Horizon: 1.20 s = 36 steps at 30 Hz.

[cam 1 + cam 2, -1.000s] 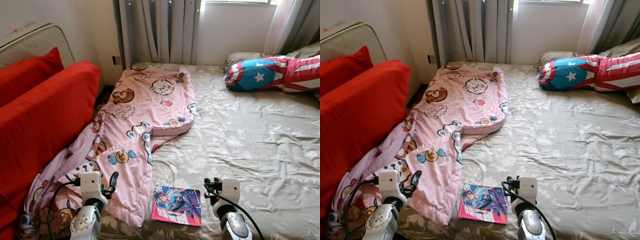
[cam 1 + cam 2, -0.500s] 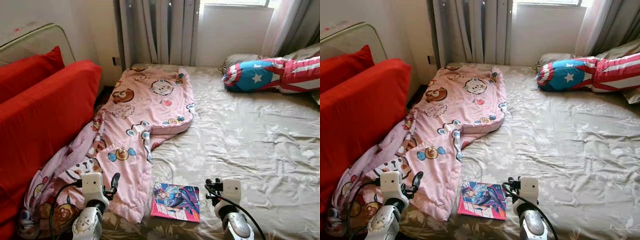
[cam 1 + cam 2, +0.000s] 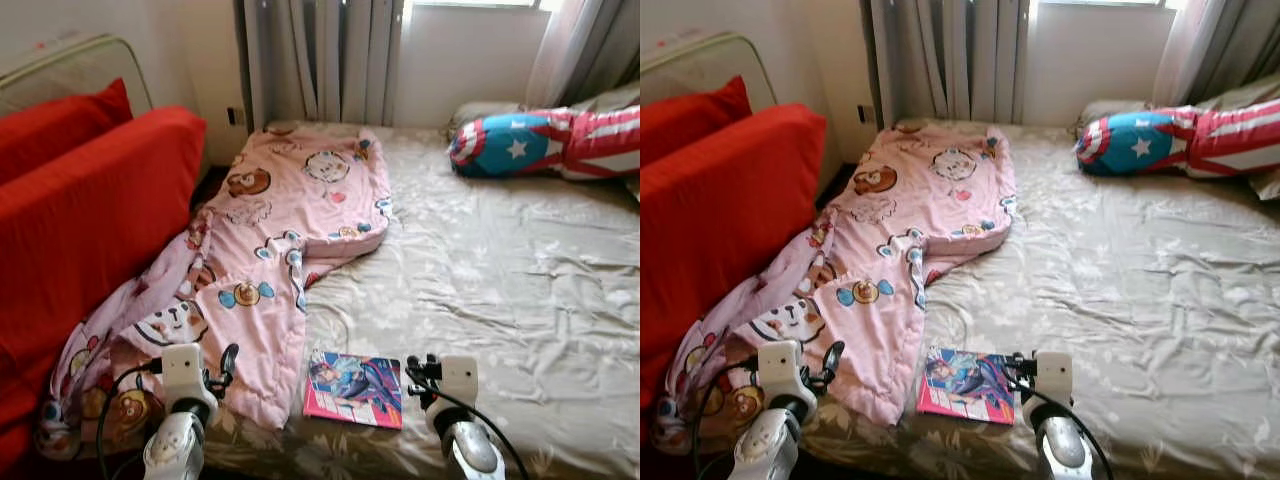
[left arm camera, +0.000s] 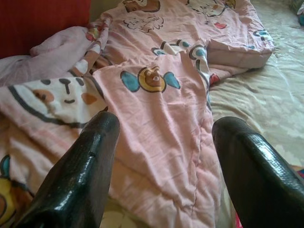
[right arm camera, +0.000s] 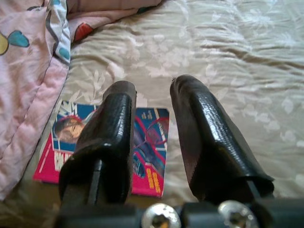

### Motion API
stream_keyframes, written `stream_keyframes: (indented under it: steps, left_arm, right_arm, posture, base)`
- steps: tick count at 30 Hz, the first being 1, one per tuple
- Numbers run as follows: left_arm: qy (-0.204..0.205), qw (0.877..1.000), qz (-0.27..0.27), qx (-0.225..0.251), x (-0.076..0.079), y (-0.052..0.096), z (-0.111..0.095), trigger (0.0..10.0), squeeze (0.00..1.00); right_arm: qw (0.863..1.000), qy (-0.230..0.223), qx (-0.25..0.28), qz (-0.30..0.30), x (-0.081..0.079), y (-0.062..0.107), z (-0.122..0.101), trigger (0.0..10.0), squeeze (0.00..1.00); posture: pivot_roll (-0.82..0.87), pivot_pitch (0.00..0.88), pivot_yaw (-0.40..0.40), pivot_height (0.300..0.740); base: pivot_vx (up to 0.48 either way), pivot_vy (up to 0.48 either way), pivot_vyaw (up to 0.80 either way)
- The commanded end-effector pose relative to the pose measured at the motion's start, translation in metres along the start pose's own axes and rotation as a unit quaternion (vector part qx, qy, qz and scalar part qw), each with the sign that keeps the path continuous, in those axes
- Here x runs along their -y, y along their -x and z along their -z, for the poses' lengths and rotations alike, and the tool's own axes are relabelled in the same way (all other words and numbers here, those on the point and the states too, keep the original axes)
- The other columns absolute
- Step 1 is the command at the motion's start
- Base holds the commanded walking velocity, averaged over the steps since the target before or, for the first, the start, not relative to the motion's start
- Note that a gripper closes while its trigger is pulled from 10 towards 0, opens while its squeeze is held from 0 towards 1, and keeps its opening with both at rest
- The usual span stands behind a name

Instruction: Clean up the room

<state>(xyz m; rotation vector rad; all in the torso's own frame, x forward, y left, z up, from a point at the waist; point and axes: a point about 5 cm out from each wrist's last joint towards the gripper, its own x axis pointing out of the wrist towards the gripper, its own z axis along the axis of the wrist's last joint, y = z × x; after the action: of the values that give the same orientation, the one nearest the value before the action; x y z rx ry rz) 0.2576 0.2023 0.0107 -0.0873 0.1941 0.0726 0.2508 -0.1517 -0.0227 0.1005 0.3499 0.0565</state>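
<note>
With both my left gripper [image 4: 164,156] and right gripper [image 5: 152,133] open and empty, I judge the magazine [image 3: 353,388] light, thin and floppy, best pinched by its near edge, unlike the soft blanket [image 3: 275,250].

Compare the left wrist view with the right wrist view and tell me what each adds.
Left wrist view: the open left hand over the pink blanket's bear prints, with the red sofa behind. Right wrist view: the right hand, fingers slightly apart, above the comic book lying flat on the bed. Both: the blanket's edge and the wrinkled beige sheet.
</note>
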Motion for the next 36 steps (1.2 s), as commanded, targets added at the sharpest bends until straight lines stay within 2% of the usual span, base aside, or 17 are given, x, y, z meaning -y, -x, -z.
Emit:
stream_keyframes:
  steps: [1,6,9,22,29,30,36]
  left_arm:
    - [-0.006,1.0,-0.003,-0.003,-0.0033,0.0006,-0.001,10.0,0.0]
    - [-0.006,1.0,-0.004,-0.003,-0.0036,0.0006,-0.0021,10.0,0.0]
    - [-0.006,1.0,-0.003,-0.001,-0.0037,0.0003,-0.0036,10.0,0.0]
    - [-0.007,1.0,-0.001,0.001,-0.0042,-0.0008,-0.0077,10.0,0.0]
    - [-0.006,1.0,-0.004,-0.001,-0.0036,0.0007,-0.0078,10.0,0.0]
    - [-0.006,1.0,-0.004,-0.001,-0.0036,0.0009,-0.0077,10.0,0.0]
    - [-0.006,1.0,-0.004,-0.002,-0.0033,0.0015,-0.0073,10.0,0.0]
  right_arm:
    - [1.0,0.005,-0.014,-0.001,-0.0018,0.0003,0.0035,10.0,0.0]
    - [1.0,0.008,-0.022,0.0,-0.0039,-0.0007,0.0046,10.0,0.0]
    - [1.0,-0.004,-0.003,-0.003,-0.0051,-0.0003,0.0016,10.0,0.0]
    - [1.0,-0.006,-0.004,-0.006,-0.0071,-0.0011,0.0014,10.0,0.0]
    - [1.0,0.004,-0.026,-0.003,-0.0067,-0.0022,0.0045,10.0,0.0]
    - [1.0,-0.001,-0.011,-0.005,-0.0067,-0.0015,0.0022,10.0,0.0]
    - [1.0,-0.001,-0.009,-0.006,-0.0071,-0.0011,0.0022,10.0,0.0]
  posture:
    - [0.02,0.0,-0.019,0.662]
    - [0.02,0.0,-0.015,0.647]
    - [0.03,0.0,-0.014,0.647]
    - [0.04,0.0,-0.013,0.647]
    - [0.04,0.0,-0.014,0.632]
    - [0.04,0.0,-0.014,0.627]
    - [0.04,0.0,-0.015,0.627]
  base:
    - [0.0,0.0,0.0]
    - [0.0,0.0,0.0]
    - [0.0,0.0,0.0]
    - [0.0,0.0,0.0]
    - [0.0,0.0,0.0]
    - [0.0,0.0,0.0]
    - [0.0,0.0,0.0]
